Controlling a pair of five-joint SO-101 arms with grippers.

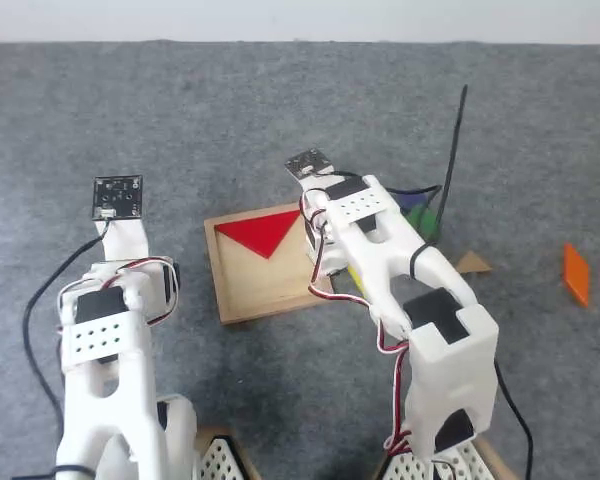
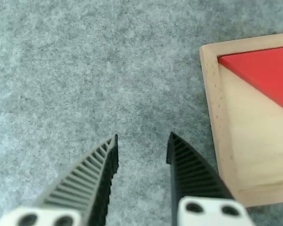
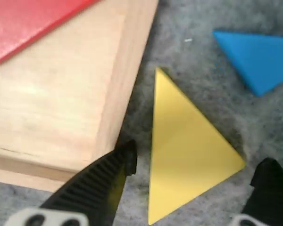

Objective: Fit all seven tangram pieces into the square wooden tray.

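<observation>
Tray (image 1: 255, 285) in the high view holds one red triangle (image 1: 265, 235). Left gripper (image 2: 144, 136) hangs parted above carpet (image 2: 61, 70) beside the tray. Right gripper (image 3: 198, 157), jaws wide, straddles the yellow triangle (image 3: 184, 150) lying just outside; the grasp probably wants a square descent, clear of the tray wall.

Holds the left arm (image 1: 105, 340) bent forward, left gripper (image 2: 143, 136) pointing down, jaws parted slightly. Holds the right arm (image 1: 410, 290) stretched farther forward and angled inward, right gripper (image 3: 199, 155) pointing down, jaws spread wide.
</observation>
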